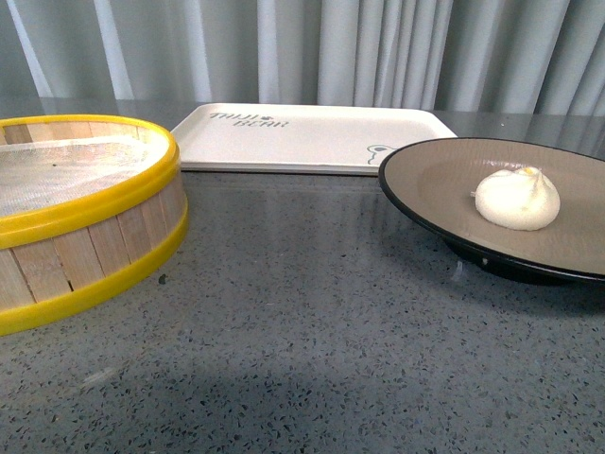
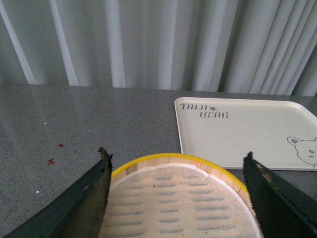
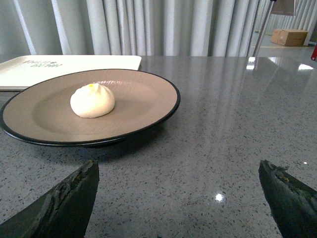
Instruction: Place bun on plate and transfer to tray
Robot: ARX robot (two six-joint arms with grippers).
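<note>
Steamer point(image 1: 95, 236) near tray point(image 1: 302, 142), bun point(image 1: 517, 199) on plate point(image 1: 440, 180)

Steamer point(image 1: 104, 241): on the counter point(image 1: 312, 322), left and nearest.
Plate point(image 1: 435, 184): on the counter, right, well apart from the steamer.
Bun point(image 1: 517, 199): on the plate (near its middle).
Tray point(image 1: 302, 142): on the counter at the back, behind the gap between steamer and plate; the plate lies just before its right corner.
Curtain point(image 1: 378, 47): behind the counter.

Speckled countertop point(image 1: 302, 331): steamer point(image 1: 95, 241), tray point(image 1: 302, 142), plate point(image 1: 440, 184)
</note>
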